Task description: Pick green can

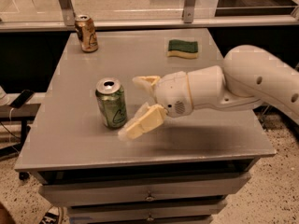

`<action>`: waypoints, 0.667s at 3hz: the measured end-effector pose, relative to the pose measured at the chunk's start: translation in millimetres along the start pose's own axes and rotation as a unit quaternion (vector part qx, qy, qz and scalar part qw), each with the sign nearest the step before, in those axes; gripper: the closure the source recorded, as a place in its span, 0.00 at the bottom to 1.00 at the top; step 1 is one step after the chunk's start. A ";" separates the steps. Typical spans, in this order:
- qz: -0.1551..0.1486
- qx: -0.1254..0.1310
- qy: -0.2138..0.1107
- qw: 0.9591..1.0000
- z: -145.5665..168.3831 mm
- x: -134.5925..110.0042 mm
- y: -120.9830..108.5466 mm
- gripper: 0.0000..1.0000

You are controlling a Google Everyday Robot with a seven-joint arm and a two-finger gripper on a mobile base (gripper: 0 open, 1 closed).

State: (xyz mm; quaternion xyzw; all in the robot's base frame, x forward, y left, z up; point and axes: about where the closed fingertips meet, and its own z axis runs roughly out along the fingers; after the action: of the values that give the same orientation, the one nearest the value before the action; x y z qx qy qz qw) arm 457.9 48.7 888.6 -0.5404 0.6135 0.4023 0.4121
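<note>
On the grey table (224,129) a brown can (86,33) is stood upright at the far left corner, well apart from the rest. A sponge (182,48), green on top and yellow below, is laid flat near the far right. Neither is placed between the gripper (130,107) and the green can (111,104).

Two cans, one sponge, one arm and one gripper with two fingers are counted.

The green can is stood upright left of the table's middle, nearer the front edge than the back, with its silver top in view. The gripper is held just beside the can's right side, reached in from the right on the white arm (261,83). Its fingers are spread wide. One is seen level with the can's top and the other low, near the can's base. Whether either touches the can cannot be told.

Bare tabletop is seen from the can to the left edge, and a narrower strip from it to the front edge. Drawers (149,195) are set beneath the front edge, and a rail (140,24) is run along the back.
</note>
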 end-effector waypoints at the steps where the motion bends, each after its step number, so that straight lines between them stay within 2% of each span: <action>1: -0.009 -0.019 -0.075 0.997 39.0 -31.8 5.7 0.00; 2: -0.006 -0.015 -0.115 0.993 69.8 -35.8 8.9 0.19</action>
State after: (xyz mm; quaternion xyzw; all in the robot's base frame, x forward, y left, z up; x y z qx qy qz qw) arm 456.7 126.9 899.2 -0.5000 0.5527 0.4684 0.4745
